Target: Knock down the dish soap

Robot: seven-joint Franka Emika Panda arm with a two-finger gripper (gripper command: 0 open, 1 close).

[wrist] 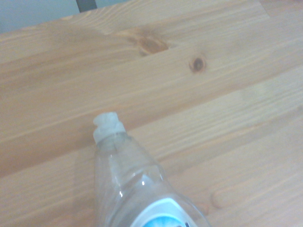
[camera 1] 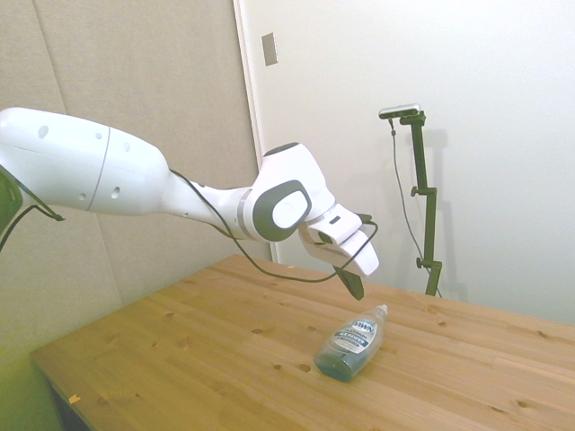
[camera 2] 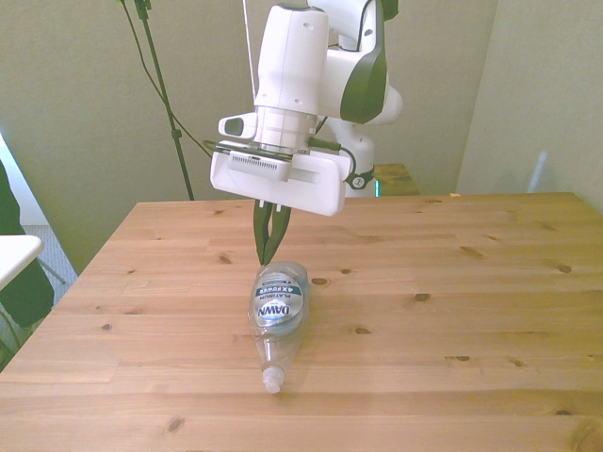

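Observation:
The dish soap (camera 2: 277, 306) lies flat on its side on the wooden table (camera 2: 452, 282), label up, white cap toward the table's near edge in the front view. In the side view the dish soap (camera 1: 352, 342) shows blue liquid pooled at its base. My gripper (camera 2: 268, 247) hangs just above the bottle's base end, fingers pressed together and holding nothing. From the side, the gripper (camera 1: 356, 289) sits slightly above and behind the bottle. The wrist view shows the bottle's clear neck and cap (wrist: 108, 126) on the wood.
The table's edges (camera 1: 54, 373) fall off at the left of the side view. A white object (camera 2: 14, 254) pokes in at the front view's left edge.

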